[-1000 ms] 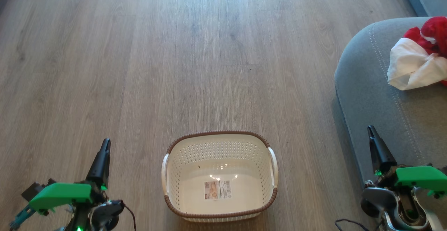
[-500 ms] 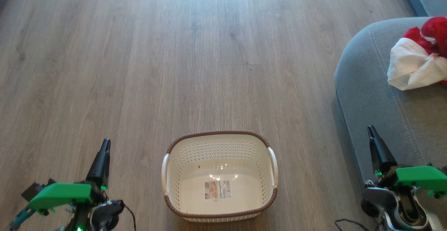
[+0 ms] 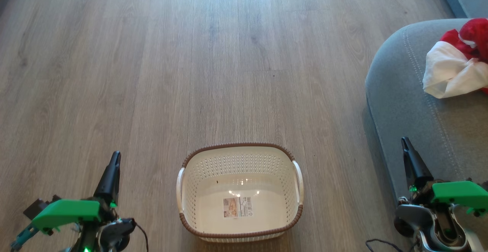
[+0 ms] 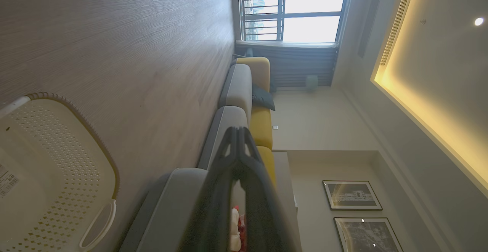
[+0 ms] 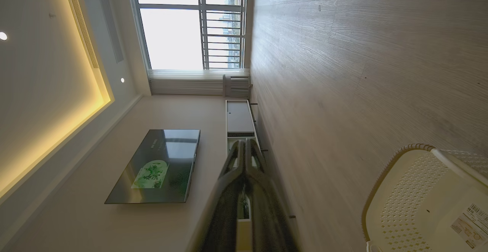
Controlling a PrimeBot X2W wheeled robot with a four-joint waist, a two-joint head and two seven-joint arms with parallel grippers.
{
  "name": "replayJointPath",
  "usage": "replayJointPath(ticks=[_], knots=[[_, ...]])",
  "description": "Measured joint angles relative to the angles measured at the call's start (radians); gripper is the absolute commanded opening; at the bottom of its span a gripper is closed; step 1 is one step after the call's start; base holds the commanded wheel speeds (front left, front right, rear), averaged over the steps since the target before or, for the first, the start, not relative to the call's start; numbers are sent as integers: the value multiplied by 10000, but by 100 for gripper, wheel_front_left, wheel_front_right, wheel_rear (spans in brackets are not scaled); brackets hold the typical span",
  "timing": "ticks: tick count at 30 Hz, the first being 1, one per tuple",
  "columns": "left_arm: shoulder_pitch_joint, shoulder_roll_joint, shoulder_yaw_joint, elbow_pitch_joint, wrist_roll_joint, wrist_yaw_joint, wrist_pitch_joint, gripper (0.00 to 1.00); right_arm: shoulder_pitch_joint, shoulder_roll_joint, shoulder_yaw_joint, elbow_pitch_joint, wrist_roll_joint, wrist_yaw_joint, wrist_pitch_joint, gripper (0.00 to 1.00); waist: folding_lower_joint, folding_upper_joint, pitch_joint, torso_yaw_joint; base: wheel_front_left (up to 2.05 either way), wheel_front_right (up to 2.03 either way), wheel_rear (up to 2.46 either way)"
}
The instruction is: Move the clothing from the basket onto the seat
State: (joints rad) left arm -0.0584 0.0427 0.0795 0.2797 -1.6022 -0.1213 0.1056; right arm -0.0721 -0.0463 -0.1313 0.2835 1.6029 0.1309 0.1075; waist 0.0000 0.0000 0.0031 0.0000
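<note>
The cream basket [image 3: 239, 156] with a brown rim stands on the wood floor at bottom centre, with just a label lying inside it. It also shows at the left wrist view's lower left as the basket [image 4: 57, 160] and at the right wrist view's lower right as the basket [image 5: 411, 191]. The clothing [image 3: 457, 61], red pieces and a white one, lies bunched on the grey seat [image 3: 411, 103] at the right. My left gripper [image 3: 115, 156] is shut and empty, left of the basket. My right gripper [image 3: 404, 142] is shut and empty, by the seat's front edge.
Wood floor [image 3: 152, 73] stretches ahead of the basket. The left wrist view shows a grey and yellow sofa [image 4: 244, 92] running toward a window. A television [image 5: 160, 164] and a low cabinet [image 5: 238, 118] stand along the wall in the right wrist view.
</note>
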Motion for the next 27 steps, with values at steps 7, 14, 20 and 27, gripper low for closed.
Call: replayJointPath(ticks=[7,14,20,27], knots=[[0,0,0,0,0,0,0,0,0,0,0,0,0,0,0,0,0,0,0,0,0,0,0],[0,0,0,-2,0,0,0,0,0,0,0,0,0,0,0,0,0,0,0,0,0,0,0],[0,0,2,-2,0,0,0,0,0,0,0,0,0,0,0,0,0,0,0,0,0,0,0],[0,0,2,-2,0,0,0,0,0,0,0,0,0,0,0,0,0,0,0,0,0,0,0]])
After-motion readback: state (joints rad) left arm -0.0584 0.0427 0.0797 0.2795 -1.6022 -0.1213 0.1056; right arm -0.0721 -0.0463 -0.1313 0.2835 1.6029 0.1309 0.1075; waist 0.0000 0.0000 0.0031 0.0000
